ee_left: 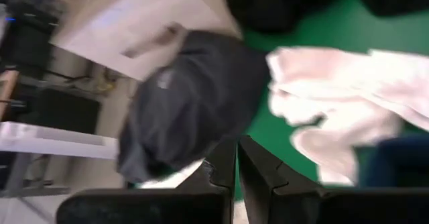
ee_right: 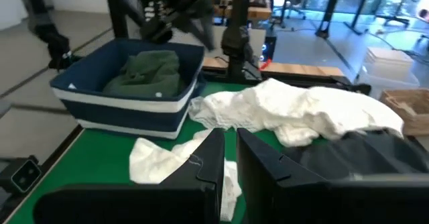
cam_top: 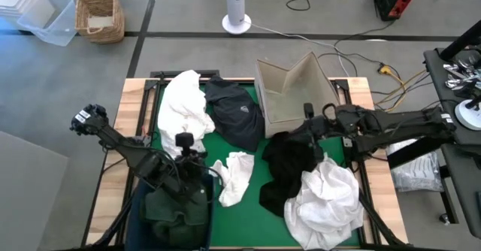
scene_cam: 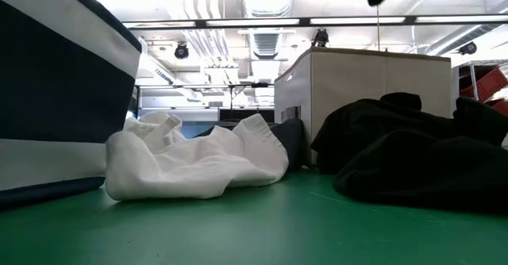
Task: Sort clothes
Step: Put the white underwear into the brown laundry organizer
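Both claws are clenched and empty: the left claw [cam_top: 197,163] above the navy bin [ee_right: 127,106], the right claw [cam_top: 307,122] beside the cardboard box [cam_top: 289,93]. Open wide before descending on the black garment [cam_top: 289,164] below the box.

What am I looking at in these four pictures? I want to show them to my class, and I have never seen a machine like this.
This is a robot with two dark arms at a table, sorting clothes. One picture looks straight down from above, one looks level across the green mat, and two come from small cameras on the arms' wrists.

On the table lie a large white garment, a navy garment with a small logo, a small white piece, a black garment and a crumpled white garment. A beige cardboard box stands at the far edge. A blue fabric bin at the left near corner holds a dark green garment.

The left tool is over the bin's edge, the right tool above the black garment. Both are shut and neither holds anything.
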You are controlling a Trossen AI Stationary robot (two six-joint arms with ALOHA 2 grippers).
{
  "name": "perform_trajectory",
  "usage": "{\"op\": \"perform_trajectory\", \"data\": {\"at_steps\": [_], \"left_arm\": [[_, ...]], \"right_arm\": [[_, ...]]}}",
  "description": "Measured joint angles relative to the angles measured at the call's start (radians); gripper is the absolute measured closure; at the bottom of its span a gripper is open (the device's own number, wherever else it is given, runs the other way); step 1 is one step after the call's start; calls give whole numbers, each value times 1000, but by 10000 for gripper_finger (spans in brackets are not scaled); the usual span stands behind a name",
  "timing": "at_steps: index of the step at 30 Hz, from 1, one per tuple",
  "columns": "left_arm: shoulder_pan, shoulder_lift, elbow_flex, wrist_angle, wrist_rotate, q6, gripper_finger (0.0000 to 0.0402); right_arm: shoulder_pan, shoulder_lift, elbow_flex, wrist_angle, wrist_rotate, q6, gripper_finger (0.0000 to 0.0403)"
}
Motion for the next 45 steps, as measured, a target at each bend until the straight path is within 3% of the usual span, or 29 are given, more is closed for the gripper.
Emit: {"op": "perform_trajectory", "data": {"at_steps": [6,10,13,20,25,30,38,45], "left_arm": [[0,-47,-22,-1,-181,-16,401],[0,-60,-33,-2,-331,-57,401],[0,-61,-46,-8,-379,-103,401],[0,-65,-132,-60,-384,-187,401],[0,-98,-153,-222,-383,-395,401],[-2,-134,-187,-310,-360,-523,401],[-1,-181,-224,-312,-362,-533,401],[-1,-201,-237,-313,-386,-538,401]], "right_arm": [[70,127,117,-12,6,-74,369],[103,229,222,-49,84,-129,369],[109,321,311,-131,127,-116,369],[108,540,511,-310,132,-97,369],[108,674,608,-352,131,-149,356],[106,785,670,-350,131,-190,307],[106,936,721,-333,131,-229,212],[102,1040,728,-306,131,-265,165]]}}
